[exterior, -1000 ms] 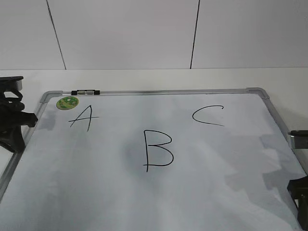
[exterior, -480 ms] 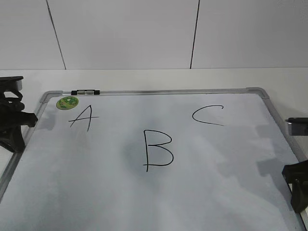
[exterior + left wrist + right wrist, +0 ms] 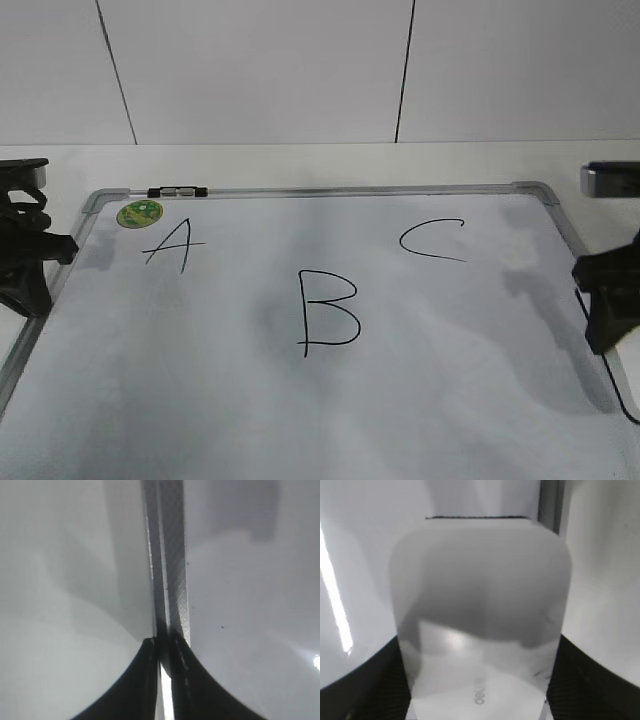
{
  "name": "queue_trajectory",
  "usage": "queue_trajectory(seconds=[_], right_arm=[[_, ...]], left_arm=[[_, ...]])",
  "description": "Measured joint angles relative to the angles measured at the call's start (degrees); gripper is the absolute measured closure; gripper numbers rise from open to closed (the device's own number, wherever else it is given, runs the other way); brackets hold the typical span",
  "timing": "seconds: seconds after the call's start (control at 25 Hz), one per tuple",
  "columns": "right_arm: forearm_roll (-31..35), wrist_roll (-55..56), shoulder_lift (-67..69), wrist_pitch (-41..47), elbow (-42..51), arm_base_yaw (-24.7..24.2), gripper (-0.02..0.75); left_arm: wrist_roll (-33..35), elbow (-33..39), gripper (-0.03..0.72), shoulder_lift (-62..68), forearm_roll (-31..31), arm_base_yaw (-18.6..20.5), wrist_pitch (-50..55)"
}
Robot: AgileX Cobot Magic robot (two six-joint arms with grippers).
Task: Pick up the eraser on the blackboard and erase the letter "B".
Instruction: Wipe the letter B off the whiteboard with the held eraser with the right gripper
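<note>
From the exterior view, you see the blackboard (image 3: 540,190) lying flat on the white table (image 3: 300,160), filling most of it, with the letter "B" (image 3: 328,311) near the board's middle, the slanted "A" (image 3: 172,245) toward the far-left corner beside a green sticker (image 3: 140,212), and the "C" (image 3: 432,240) toward the far right. Your right end effector (image 3: 608,300) stands at the board's right edge, your left end effector (image 3: 25,265) at its left edge; the eraser cannot be made out from here. In the left wrist view, the left end effector (image 3: 164,652) has its fingers pressed almost together over the grey frame rail, with nothing between them. In the right wrist view, the eraser (image 3: 480,615) fills the frame between the dark fingers (image 3: 365,680) of the right end effector (image 3: 480,700), which pinch it by its long sides; a thin dark felt line shows at its far end. For the step in hand, carry it toward the middle of the table, keep the felt base level, set it down flat just beyond the "B", and wipe with steady pressure, staying clear of the "A" and "C".
</note>
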Motion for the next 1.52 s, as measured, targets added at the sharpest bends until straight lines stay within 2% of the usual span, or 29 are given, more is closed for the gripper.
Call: queue_trajectory(seconds=[0.44, 0.72, 1.0, 1.12, 1.52], right_arm=[[0.0, 1.94, 1.25, 2.38, -14.02, 10.9, 0.185], [0.1, 2.28, 10.75, 4.57, -25.39, 18.46, 0.185], [0.18, 2.38, 21.23, 4.57, -38.33, 23.61, 0.185], [0.42, 2.38, 25.38, 4.57, -41.26, 25.18, 0.185], [2.91, 0.53, 35.38, 4.94, -42.48, 28.9, 0.186]], left_arm=[[0.0, -0.13, 0.65, 0.0, 0.0, 0.0, 0.35], [0.0, -0.13, 0.65, 0.0, 0.09, 0.0, 1.13], [0.0, -0.17, 0.65, 0.0, 0.27, 0.0, 1.73], [0.0, -0.17, 0.65, 0.0, 0.36, 0.0, 2.08], [0.0, -0.17, 0.65, 0.0, 0.49, 0.0, 2.65]])
